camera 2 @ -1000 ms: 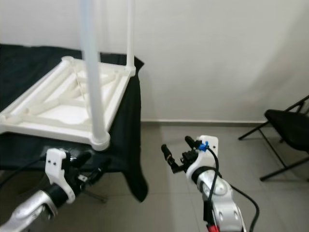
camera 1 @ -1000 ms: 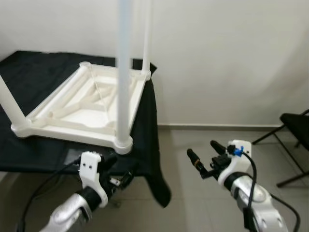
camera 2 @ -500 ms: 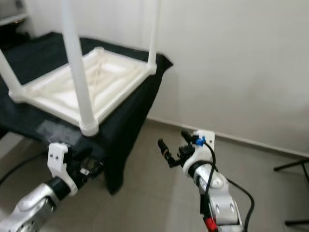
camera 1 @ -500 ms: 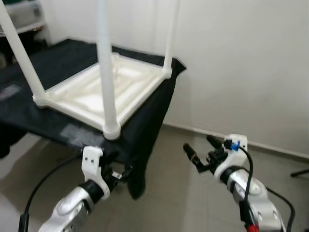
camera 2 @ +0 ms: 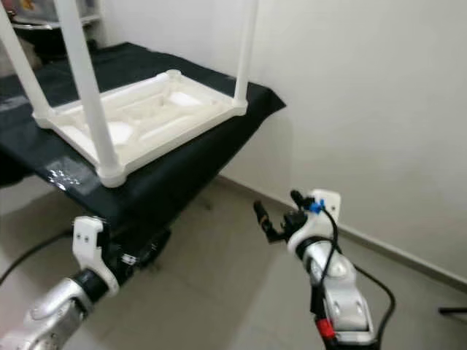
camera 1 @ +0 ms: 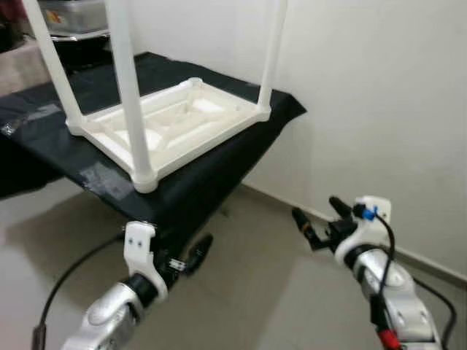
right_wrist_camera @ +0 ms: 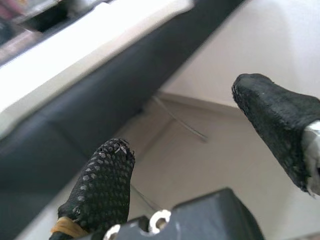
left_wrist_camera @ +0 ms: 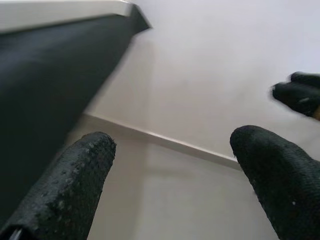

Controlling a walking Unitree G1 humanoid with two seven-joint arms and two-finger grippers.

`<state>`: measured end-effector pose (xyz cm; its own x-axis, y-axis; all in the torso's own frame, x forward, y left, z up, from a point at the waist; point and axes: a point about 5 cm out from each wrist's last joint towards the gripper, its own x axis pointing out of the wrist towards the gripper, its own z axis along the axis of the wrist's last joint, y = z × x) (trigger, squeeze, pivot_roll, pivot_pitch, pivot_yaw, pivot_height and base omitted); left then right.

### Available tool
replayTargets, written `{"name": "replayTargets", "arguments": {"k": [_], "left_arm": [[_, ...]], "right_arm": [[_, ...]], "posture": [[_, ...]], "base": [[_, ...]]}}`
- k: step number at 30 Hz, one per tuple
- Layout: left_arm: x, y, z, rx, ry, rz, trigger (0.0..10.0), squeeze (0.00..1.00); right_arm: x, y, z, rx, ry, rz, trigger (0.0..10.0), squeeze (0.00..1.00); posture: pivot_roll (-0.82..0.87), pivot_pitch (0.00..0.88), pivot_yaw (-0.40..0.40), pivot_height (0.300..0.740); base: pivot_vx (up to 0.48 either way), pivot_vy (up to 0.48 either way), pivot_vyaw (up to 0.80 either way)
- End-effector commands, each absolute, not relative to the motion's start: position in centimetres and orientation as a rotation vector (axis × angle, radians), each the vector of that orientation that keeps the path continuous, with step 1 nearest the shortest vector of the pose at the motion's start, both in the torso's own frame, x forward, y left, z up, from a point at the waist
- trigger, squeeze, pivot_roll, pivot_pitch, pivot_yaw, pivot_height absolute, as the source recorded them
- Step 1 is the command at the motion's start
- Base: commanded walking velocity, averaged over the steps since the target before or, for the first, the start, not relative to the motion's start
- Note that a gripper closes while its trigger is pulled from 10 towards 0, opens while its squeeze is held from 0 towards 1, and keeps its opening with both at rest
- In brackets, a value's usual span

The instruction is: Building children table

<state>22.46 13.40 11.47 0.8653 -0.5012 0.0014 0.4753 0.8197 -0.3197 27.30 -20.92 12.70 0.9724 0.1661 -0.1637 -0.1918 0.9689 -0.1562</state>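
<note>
Camera's swung round, so the upside-down children table [camera 1: 171, 124] on the black-draped counter [camera 1: 219, 171] sits far left; left gripper [camera 1: 191, 255] and right gripper [camera 1: 321, 222] hang spread apart, empty.

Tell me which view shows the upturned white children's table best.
The left eye view: the white children's table lies upside down on the black cloth, frame and three legs visible. The right eye view shows nearly the same. The left wrist view catches a sliver of its edge; the right wrist view shows a blurred white edge.
</note>
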Motion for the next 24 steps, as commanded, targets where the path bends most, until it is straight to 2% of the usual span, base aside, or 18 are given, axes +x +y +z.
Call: {"name": "replayTargets", "arguments": {"k": [1,10,17,21,23,24], "left_arm": [[22.5,13.5,11.4,-0.311,0.084,-0.518,10.0,0.0],[23.1,14.2,11.3,-0.317,0.068,-0.452,10.0,0.0],[23.6,15.1,11.0,-0.333,0.071,-0.35,10.0,0.0],[23.6,15.4,11.0,-0.318,0.061,-0.312,10.0,0.0],[24.0,16.7,10.7,-0.262,0.064,-0.188,10.0,0.0],[24.0,16.7,10.7,-0.262,0.064,-0.188,10.0,0.0]], "right_arm": [[27.5,-20.8,12.9,-0.179,0.129,0.176,10.0,0.0],[27.5,-19.9,12.5,-0.19,0.131,0.212,10.0,0.0],[27.4,-20.1,12.1,-0.211,0.137,0.202,10.0,0.0],[27.6,-20.7,12.2,-0.22,0.127,0.173,10.0,0.0],[28.0,-23.6,13.2,-0.266,0.075,-0.026,10.0,0.0],[28.0,-23.6,13.2,-0.266,0.075,-0.026,10.0,0.0]], "posture": [[-0.14,0.016,-0.078,0.74],[-0.14,0.016,-0.075,0.74],[-0.13,0.022,-0.078,0.74],[-0.13,0.018,-0.08,0.74],[-0.13,0.009,-0.09,0.74],[-0.13,0.009,-0.09,0.74]], "base": [[0.0,-0.431,0.0],[0.0,-0.404,0.0],[0.0,0.0,0.0],[0.0,0.0,0.0],[0.0,0.0,0.0],[0.0,0.0,0.0]]}}
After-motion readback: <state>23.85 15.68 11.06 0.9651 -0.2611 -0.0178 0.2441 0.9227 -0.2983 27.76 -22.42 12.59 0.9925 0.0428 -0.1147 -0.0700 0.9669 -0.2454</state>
